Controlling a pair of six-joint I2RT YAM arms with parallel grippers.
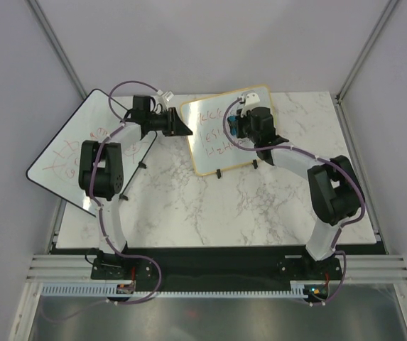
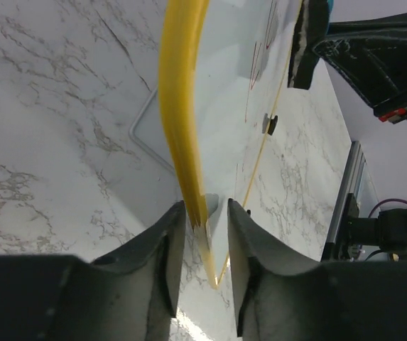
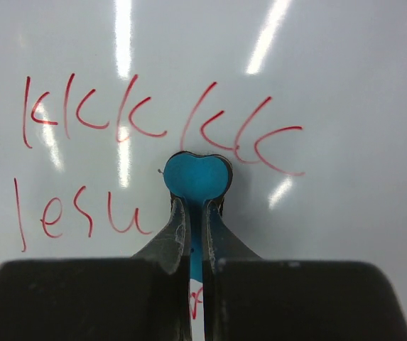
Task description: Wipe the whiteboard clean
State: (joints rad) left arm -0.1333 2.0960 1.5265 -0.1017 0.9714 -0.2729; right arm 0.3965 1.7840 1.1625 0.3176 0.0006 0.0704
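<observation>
closest in, the two arm bases sit at the near edge of the marble table [image 1: 210, 206], and both arms reach away across it. past the middle of the table stands the whiteboard [image 1: 214, 153], the smaller tan-framed one. it is set at an angle to the table's edges, with two small black feet [image 1: 219, 172] along its near side. the left gripper [image 2: 207, 213] sits at the board's left edge, its jaws parted at the frame. the right gripper [image 3: 196, 206] hangs over the board's far right part, fingers pressed together on the thin stem of a blue eraser [image 3: 197, 177]. the eraser's heart-shaped pad lies against the white surface at the lower edge of a row of red writing [image 3: 146, 117], and more red scrawl runs below and to the left of it. at the far left a larger black-edged whiteboard [image 1: 68, 153] with red doodles lies partly over the table's left edge.
</observation>
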